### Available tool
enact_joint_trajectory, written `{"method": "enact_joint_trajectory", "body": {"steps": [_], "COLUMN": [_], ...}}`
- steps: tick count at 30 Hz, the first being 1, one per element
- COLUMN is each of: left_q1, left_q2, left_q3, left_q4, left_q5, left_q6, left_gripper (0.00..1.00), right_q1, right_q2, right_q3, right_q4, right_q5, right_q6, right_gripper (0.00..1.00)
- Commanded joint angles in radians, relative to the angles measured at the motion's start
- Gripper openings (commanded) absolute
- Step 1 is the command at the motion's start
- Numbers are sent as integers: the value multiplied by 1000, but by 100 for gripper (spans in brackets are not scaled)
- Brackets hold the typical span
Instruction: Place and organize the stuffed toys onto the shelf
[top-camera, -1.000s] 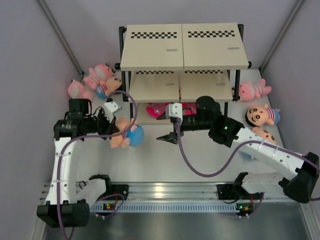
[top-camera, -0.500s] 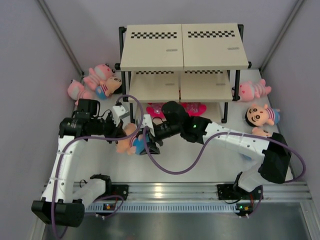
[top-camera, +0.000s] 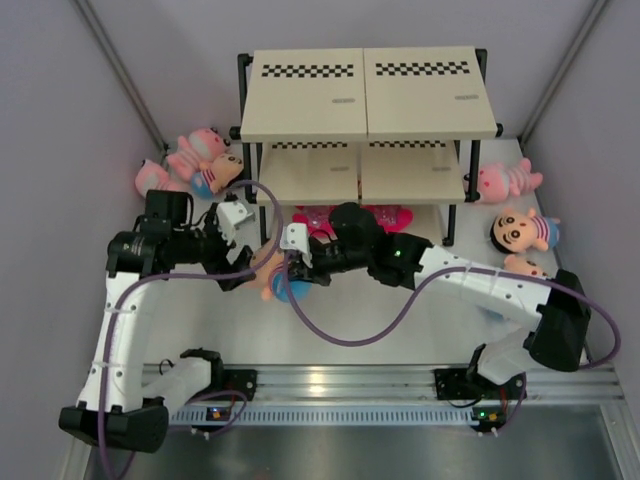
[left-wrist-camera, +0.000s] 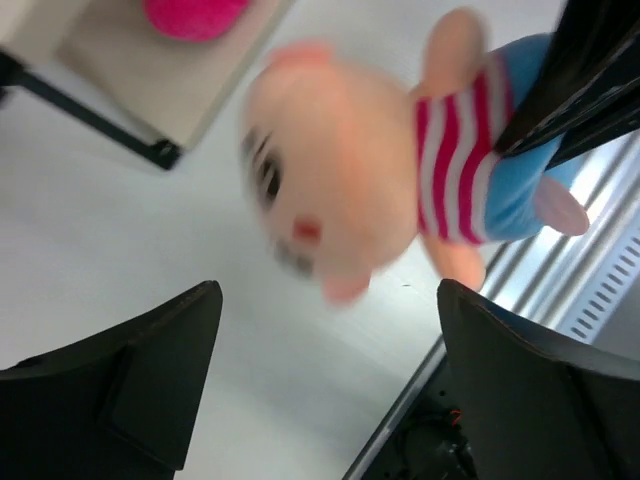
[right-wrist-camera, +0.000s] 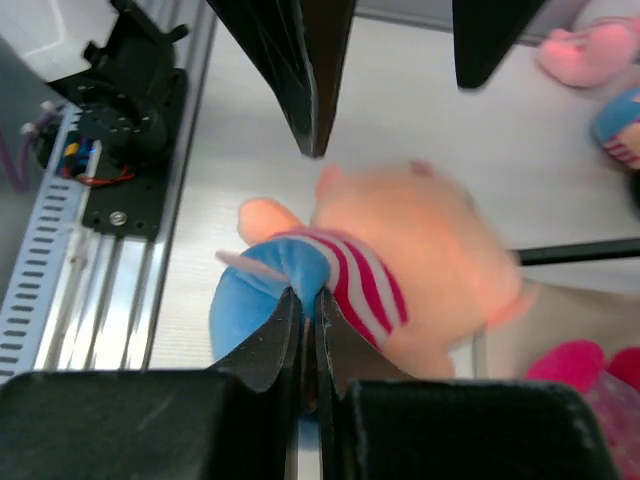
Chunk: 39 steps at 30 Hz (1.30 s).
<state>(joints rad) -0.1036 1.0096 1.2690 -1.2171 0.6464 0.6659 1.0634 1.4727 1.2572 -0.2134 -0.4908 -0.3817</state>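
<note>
A peach-faced doll (top-camera: 272, 283) (left-wrist-camera: 370, 190) in a red-striped shirt and blue bottoms hangs well above the table in front of the shelf (top-camera: 365, 95). My right gripper (top-camera: 297, 274) (right-wrist-camera: 310, 297) is shut on a fold of its blue bottom (right-wrist-camera: 255, 300). My left gripper (top-camera: 240, 266) (left-wrist-camera: 330, 292) stands open just left of the doll, jaws wide and nothing between them; its fingers (right-wrist-camera: 300, 70) show above the doll in the right wrist view. Magenta toys (top-camera: 320, 216) lie on the lowest board.
Left of the shelf lie two pink striped animals (top-camera: 195, 150) (top-camera: 155, 180) and a doll (top-camera: 222, 172). On the right are a pink striped animal (top-camera: 505, 182) and two dolls (top-camera: 522, 230) (top-camera: 530, 268). A metal rail (top-camera: 340, 385) runs along the near edge.
My left gripper has let go of the doll and opened wide. My right arm swung left to the doll and shut on its blue bottom.
</note>
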Motion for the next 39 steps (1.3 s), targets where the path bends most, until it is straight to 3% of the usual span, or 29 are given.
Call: {"method": "enact_joint_trajectory", "body": {"steps": [1,5,9,15,18,19,26,35,39], "left_q1": [1,2,2,4,4,4,13,77,136], "left_q2": [6,41,87,133,164,178,221,287,363], "left_q3": [144,201,196,171,173,178,175,148,182], "left_q4": [25,79,119,165,194,198,238,315,326], "left_q5": [-190,-599,-749,-774,-827,-833,-827,-815,-794], "left_q6": [-109,-268,-325,-354,-374,-385,-385,-396,-417], "left_gripper": [99,98,99,99,99,99,99,99,98], "right_q1": [4,4,-11,-40,-59,-74,-160,-220,-218], "right_q2": [-127,-213,-178,-37,34,63,205,295,230], "right_q3": [-4,-41,-13,80,47,35,41,105,32], "right_q4": [78,292,405,494,619,716,913,839,836], "right_q5": [174,374,541,668,742,744,686,614,566], "right_q6": [33,-3,-48,-135,-181,-187,-92,-40,-42], "right_gripper": [0,0,0,0,0,0,0,0,10]}}
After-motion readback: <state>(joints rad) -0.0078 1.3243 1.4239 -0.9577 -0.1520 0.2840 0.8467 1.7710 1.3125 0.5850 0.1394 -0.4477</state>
